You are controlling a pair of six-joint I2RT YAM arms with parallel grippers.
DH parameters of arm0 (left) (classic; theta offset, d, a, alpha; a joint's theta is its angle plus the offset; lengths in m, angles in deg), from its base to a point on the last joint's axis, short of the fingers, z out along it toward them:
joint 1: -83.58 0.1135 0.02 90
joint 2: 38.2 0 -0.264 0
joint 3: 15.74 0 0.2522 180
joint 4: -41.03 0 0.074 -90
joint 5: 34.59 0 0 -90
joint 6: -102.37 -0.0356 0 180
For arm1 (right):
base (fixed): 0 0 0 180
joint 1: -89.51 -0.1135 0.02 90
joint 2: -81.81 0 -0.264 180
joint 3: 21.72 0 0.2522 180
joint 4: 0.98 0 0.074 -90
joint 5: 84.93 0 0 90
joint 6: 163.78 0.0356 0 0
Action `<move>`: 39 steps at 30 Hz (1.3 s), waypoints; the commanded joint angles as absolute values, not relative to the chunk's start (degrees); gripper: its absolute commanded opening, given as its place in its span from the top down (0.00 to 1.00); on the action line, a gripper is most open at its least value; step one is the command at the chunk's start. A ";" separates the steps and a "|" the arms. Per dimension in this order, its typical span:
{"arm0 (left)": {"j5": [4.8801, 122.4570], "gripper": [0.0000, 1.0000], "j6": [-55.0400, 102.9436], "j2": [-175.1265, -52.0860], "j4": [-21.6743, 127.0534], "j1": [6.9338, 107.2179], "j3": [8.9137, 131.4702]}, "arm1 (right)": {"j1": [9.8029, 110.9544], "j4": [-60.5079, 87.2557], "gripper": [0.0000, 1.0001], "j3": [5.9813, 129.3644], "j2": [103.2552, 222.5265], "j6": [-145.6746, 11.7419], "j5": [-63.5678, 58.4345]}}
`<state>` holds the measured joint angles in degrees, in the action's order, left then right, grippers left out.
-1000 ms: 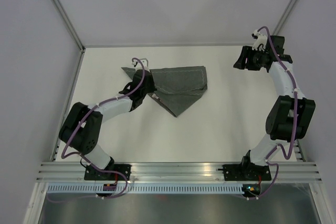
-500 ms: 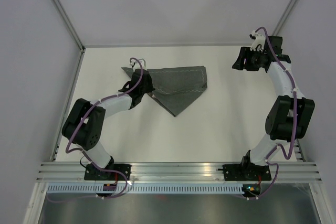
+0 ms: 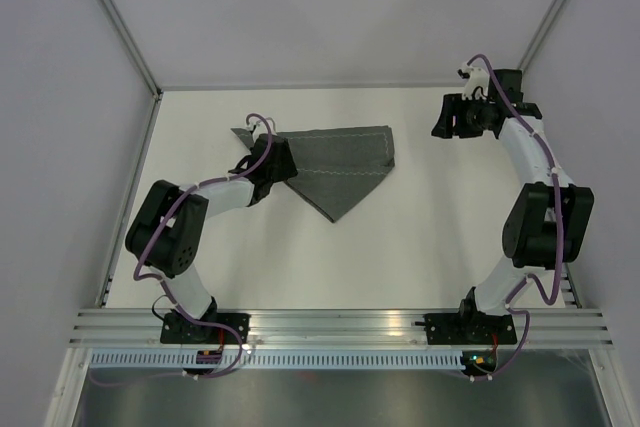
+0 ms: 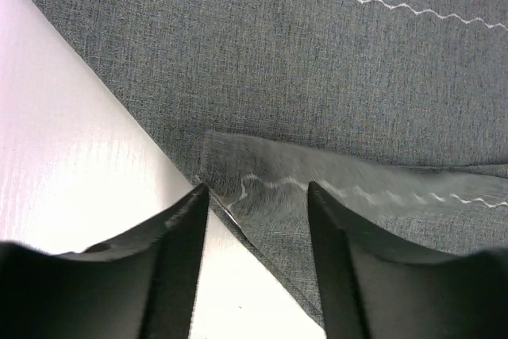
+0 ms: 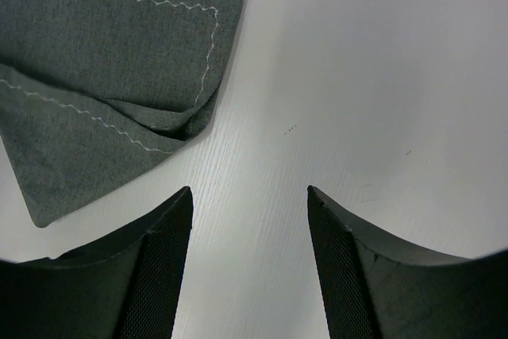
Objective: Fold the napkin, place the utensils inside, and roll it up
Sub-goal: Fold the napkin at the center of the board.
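**Fold step: left jaws apart at the cloth edge, right arm moving slowly toward the cloth**

The left gripper (image 4: 256, 188) was low at the napkin's (image 4: 317, 61) lower-left edge. Its fingers were apart with nothing pinched, and a loose flap (image 4: 365, 188) lay just beyond the tips. To fold well, it probably should catch only the top layer at the stitched hem, then drag it flat so the edges line up and the under layer stays put.

In the top view the napkin lay upper left of centre on the table (image 3: 420, 237), a rough triangle. Farther back at upper right, the right gripper (image 5: 249, 189) was spread wide over the table, well apart from the cloth.

Both wrist views showed the layers. Only the top view showed the whole shape. The utensils appeared in no view.
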<state>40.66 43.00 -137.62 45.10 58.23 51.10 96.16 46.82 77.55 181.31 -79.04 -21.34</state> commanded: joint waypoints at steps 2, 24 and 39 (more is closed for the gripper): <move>39.67 0.35 44.45 -136.03 43.28 58.79 52.95 | 94.87 47.85 0.35 76.77 181.30 -81.69 -20.15; 50.57 0.09 51.39 -142.43 52.68 78.12 66.04 | 84.76 49.25 0.36 75.53 182.88 -84.94 -19.89; 51.63 0.26 58.34 -155.09 53.74 81.64 75.28 | 84.50 49.08 0.43 75.62 184.64 -86.09 -19.10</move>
